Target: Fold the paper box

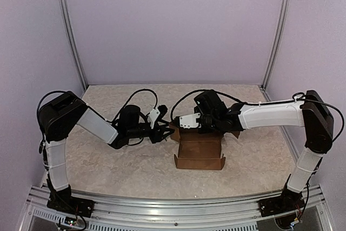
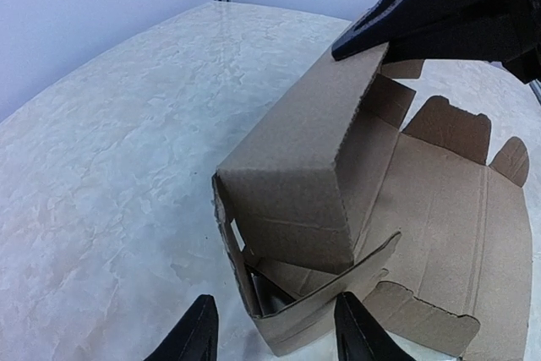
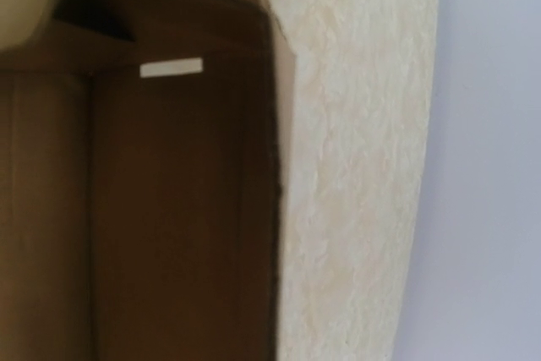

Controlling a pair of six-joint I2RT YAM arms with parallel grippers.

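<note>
The paper box [image 1: 200, 150] lies on the bench [image 1: 135, 171] near its middle, half formed. In the left wrist view one long section is folded up into a rectangular tube, and the remaining panels and notched tabs lie flat at its 3 o'clock. The left gripper [image 1: 161, 132] sits at the box's 9 o'clock, and its fingers [image 2: 199, 331] stand apart on either side of the tube's near end. The right gripper [image 1: 178, 124] reaches in from 1 o'clock with its fingers closed together, the black tip resting on the tube's far top corner. It pinches cardboard. Lilac walls [image 1: 173, 25] enclose the bench.
</note>
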